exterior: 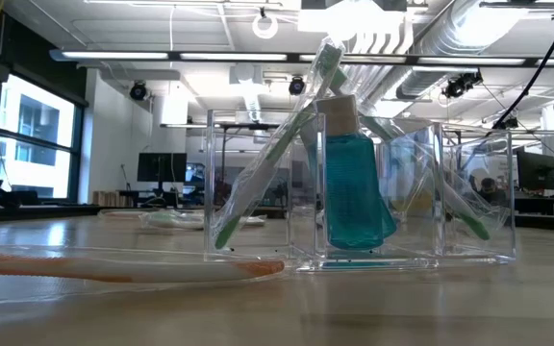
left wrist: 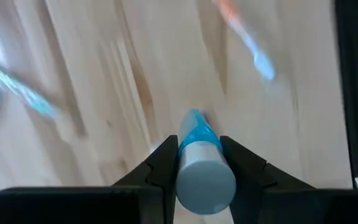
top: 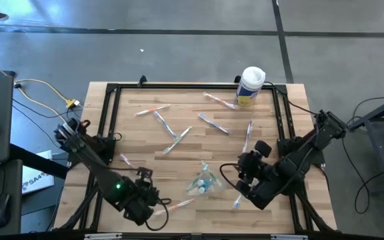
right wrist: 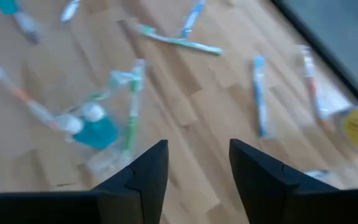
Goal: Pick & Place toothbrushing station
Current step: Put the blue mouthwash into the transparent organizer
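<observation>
Left end effector point(left wrist: 196, 163) grips blue tube point(left wrist: 199, 155)

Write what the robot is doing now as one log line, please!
left gripper: shut on white-capped tube | right gripper: open, empty | clear organizer: on table

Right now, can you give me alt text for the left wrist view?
The left end effector is shut on a small blue tube with a white cap, cap toward the camera, above the wooden table. An orange-handled toothbrush lies beyond it, and another toothbrush to one side.
</observation>
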